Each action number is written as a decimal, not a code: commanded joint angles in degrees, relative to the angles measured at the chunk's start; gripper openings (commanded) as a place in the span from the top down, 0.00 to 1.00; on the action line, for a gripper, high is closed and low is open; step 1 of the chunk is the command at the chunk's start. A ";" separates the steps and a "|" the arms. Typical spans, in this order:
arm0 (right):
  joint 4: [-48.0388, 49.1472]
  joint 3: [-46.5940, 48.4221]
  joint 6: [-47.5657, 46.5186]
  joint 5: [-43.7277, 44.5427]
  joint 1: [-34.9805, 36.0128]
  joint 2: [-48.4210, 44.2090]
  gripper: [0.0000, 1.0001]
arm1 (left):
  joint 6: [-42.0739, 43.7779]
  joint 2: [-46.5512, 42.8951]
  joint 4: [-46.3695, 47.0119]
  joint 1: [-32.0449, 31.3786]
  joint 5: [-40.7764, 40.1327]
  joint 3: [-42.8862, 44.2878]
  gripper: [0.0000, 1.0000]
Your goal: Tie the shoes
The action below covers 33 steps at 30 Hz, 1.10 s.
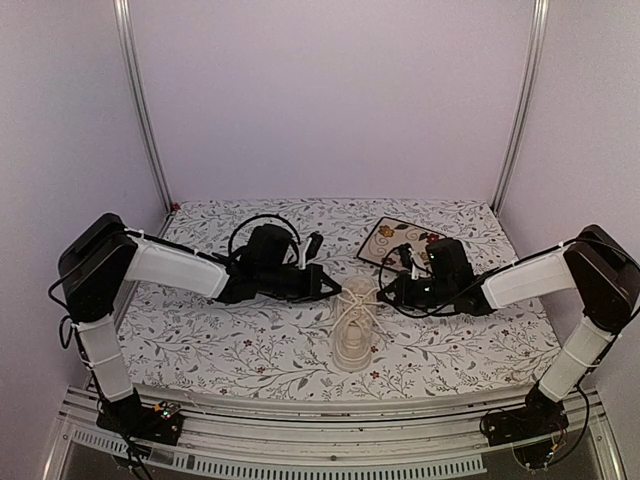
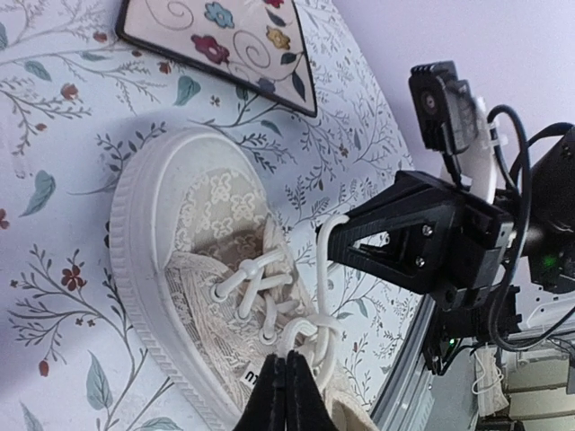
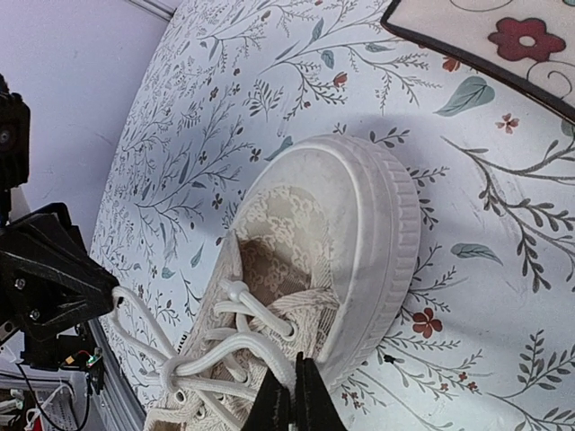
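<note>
Pinching the laces [image 2: 260, 280], the left gripper [image 2: 286, 359] and right gripper [image 3: 295, 363] are each clamped tight, the sneaker [image 1: 352, 338] between their fingertips.

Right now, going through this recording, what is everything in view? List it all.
sneaker: one, cream-white, mid-table between the grippers
laces: white, threaded through the sneaker, strands drawn to both grippers
floral tile: one, cream with dark edge, behind the sneaker on the right
table cover: one, white with floral print
frame posts: two, silver, back corners
left gripper: black, shut on laces
right gripper: black, shut on laces
</note>
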 commanded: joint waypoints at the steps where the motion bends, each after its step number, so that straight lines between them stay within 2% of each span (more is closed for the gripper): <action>1: -0.31 -1.14 -0.65 1.32 -0.28 -1.47 0.96 | 0.62 -3.00 1.75 0.10 -3.67 -2.15 1.00; 9: -0.29 -1.46 -0.49 1.23 -0.28 -1.37 0.96 | -0.75 -1.67 3.67 0.34 0.47 -3.04 1.00; 12: -0.25 -1.49 -0.56 1.16 -0.27 -1.54 0.96 | -1.87 -0.82 5.60 0.42 2.19 -3.18 0.85; 15: -0.33 -1.47 -0.50 1.16 -0.30 -1.68 0.96 | -2.52 -0.03 6.87 0.46 2.98 -3.15 0.78; 22: -0.50 -1.35 -0.65 1.15 -0.31 -1.91 0.96 | -3.12 1.13 5.49 0.79 1.97 -3.31 0.72; 30: -0.52 -1.60 -0.65 1.23 -0.30 -2.29 0.96 | -3.32 -1.79 5.29 1.05 -3.08 -6.05 0.59; 33: -0.63 -1.56 -0.58 1.27 -0.30 -2.30 0.96 | -3.78 -1.43 5.91 1.44 -2.40 -6.29 0.56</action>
